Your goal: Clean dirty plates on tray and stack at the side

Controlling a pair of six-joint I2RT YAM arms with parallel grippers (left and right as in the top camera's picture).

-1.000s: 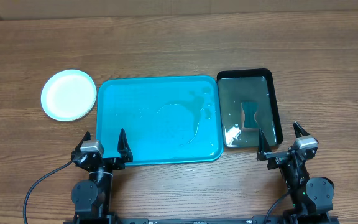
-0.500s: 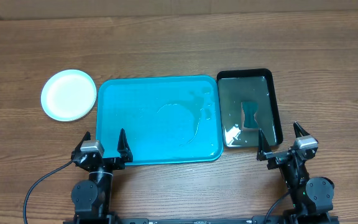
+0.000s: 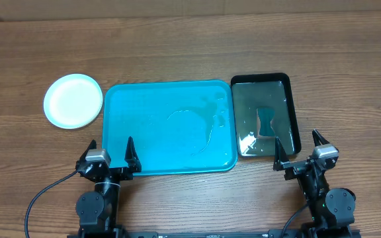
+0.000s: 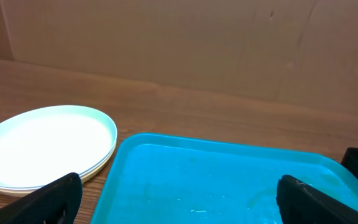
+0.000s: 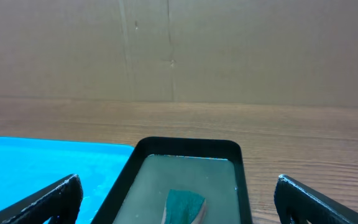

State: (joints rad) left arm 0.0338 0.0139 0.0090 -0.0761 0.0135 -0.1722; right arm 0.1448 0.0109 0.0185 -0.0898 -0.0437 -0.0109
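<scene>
The teal tray lies at the table's middle with no plate on it, only wet streaks. To its left, on the wood, sits a stack of plates with a white one on top. In the left wrist view the stack shows a second rim under the white plate. My left gripper is open at the tray's near left corner and holds nothing. My right gripper is open just in front of the black basin, also holding nothing.
A black basin of cloudy water stands against the tray's right side, with a green sponge lying in it. A cardboard wall runs along the far edge of the table.
</scene>
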